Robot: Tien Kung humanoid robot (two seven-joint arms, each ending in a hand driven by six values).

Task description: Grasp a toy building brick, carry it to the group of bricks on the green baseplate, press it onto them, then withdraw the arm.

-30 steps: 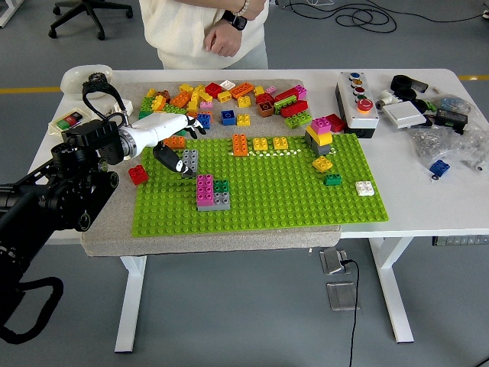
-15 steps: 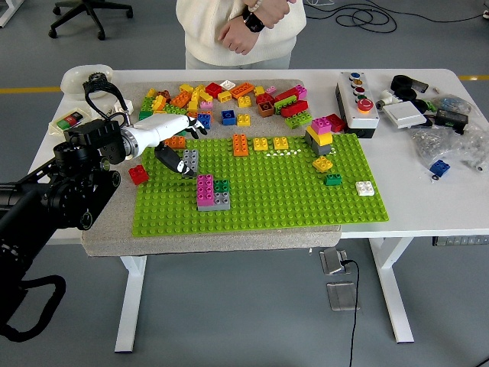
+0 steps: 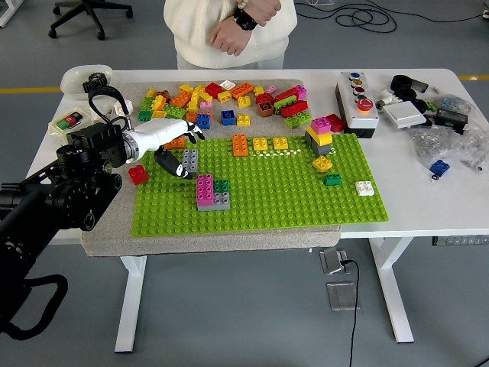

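My left hand (image 3: 183, 151) reaches in from the left over the back left corner of the green baseplate (image 3: 290, 191). Its white fingers (image 3: 192, 132) are spread and point right, and the dark thumb (image 3: 173, 166) hangs down beside a grey brick (image 3: 190, 160) standing on the plate. Nothing sits in the hand. An orange brick (image 3: 177, 142) lies partly hidden under the fingers. The brick group (image 3: 208, 191) of pink, grey and green stands on the plate just below and right of the hand. Loose bricks (image 3: 229, 95) are heaped behind the plate.
More bricks stand on the plate: orange (image 3: 240, 144), yellow (image 3: 270, 143), a pink-yellow-grey stack (image 3: 319, 138). A red brick (image 3: 138, 174) lies left of the plate. A button box (image 3: 356, 102) and clutter sit at the right. A person (image 3: 229, 30) stands at the far side, hands clasped.
My left hand has shifted slightly toward the grey brick, its fingers a bit lower. The person at the far side moved sideways and back.
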